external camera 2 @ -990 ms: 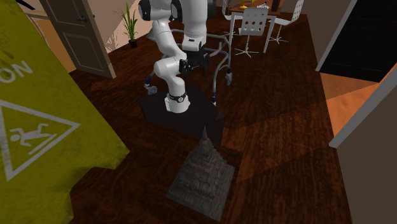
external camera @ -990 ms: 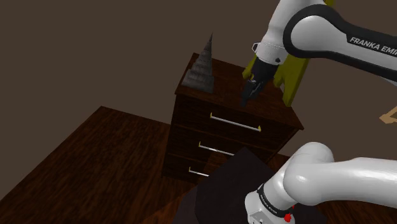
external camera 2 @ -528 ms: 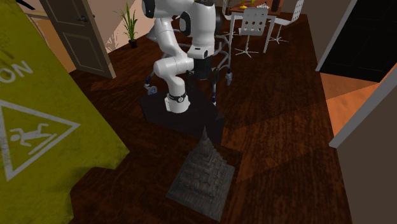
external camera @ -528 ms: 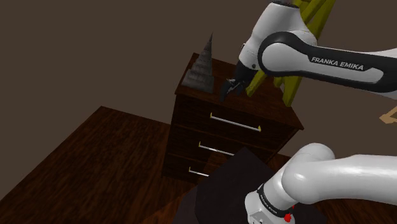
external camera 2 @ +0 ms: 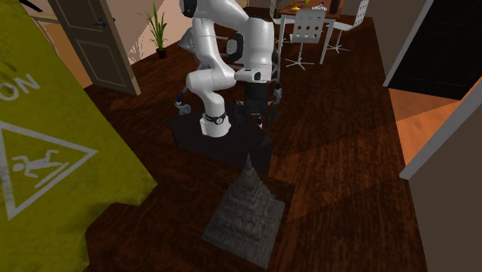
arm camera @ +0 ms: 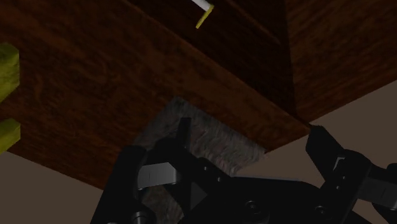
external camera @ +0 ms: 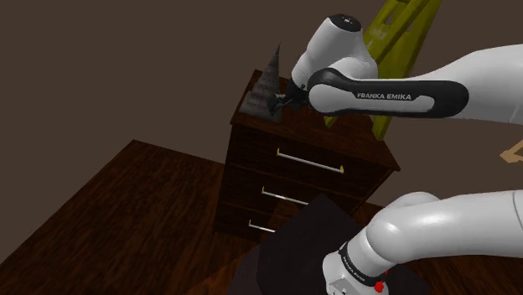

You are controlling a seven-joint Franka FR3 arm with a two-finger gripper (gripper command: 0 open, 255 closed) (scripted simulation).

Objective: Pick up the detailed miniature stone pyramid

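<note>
On the dresser (external camera: 302, 180) top, fingers (arm camera: 327, 153) spread open close by the grey pyramid (external camera: 264, 88): looks rigid, rough, prob. heavy-ish; grip narrow upper tiers.

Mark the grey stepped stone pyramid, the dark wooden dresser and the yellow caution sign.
grey stepped stone pyramid (external camera 2: 246, 210): second exterior view, on its middle tiers.
dark wooden dresser (external camera: 248, 178): shoulder view, on its drawer front.
yellow caution sign (external camera 2: 62, 108): second exterior view, on the plain panel above the triangle.
</note>
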